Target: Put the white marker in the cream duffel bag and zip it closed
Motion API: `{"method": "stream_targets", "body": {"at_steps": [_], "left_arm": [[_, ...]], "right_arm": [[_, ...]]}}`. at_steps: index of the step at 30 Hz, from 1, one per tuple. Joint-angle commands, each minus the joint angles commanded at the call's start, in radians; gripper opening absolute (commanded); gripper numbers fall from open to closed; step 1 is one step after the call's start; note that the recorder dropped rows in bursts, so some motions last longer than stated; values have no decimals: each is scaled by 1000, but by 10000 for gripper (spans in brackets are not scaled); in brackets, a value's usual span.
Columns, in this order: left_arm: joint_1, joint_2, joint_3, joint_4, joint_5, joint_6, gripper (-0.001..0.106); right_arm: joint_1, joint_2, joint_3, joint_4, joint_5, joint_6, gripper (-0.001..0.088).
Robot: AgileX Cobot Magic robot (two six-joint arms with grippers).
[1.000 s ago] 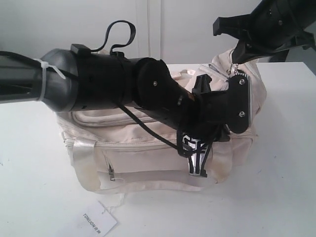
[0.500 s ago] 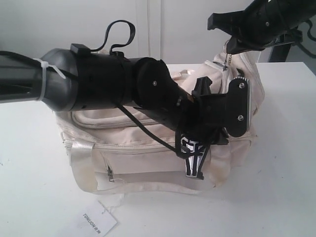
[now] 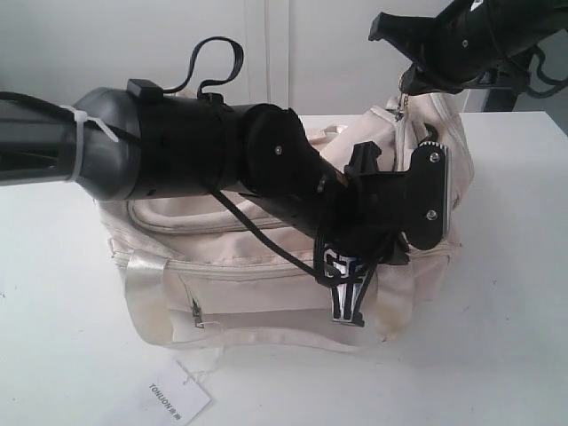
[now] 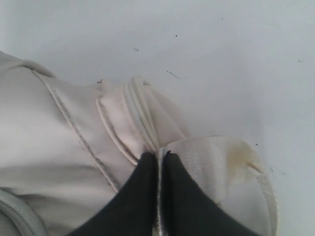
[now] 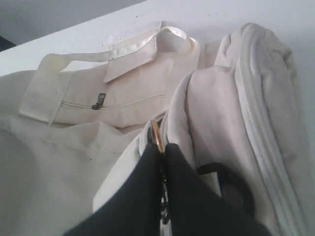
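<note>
The cream duffel bag [image 3: 222,266] lies on the white table, largely covered by my left arm. My left gripper [image 3: 351,306] points sideways at the bag's right front corner. In the left wrist view it [image 4: 161,156] is shut on a fabric edge of the bag [image 4: 49,137], next to a satin strap [image 4: 231,157]. My right gripper [image 3: 406,87] is above the bag's raised right end. It [image 5: 160,147] is shut on the gold ring pull [image 5: 156,133] of the top zipper [image 5: 251,98]. The white marker is not in view.
A white paper tag printed TONLION [image 3: 173,397] lies on the table in front of the bag. The front pocket's zip pull [image 5: 100,100] shows in the right wrist view. A black cable loop [image 3: 217,53] stands up behind my left arm.
My right gripper has moved a little left with the ring pull. The left gripper has kept its hold and barely moved.
</note>
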Motion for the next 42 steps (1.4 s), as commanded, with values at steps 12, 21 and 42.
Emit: {"method": "stream_targets", "body": {"at_steps": [12,21,42], "left_arm": [[0,0,0,0,-18,0,0],[0,0,0,0,-37,0,0],[0,-4,0,0,-43,-4,402]], "right_arm": [[0,0,0,178,147,25,0],[0,2,0,208,250,49,60],[0,-155,0,89,355,25,287]]}}
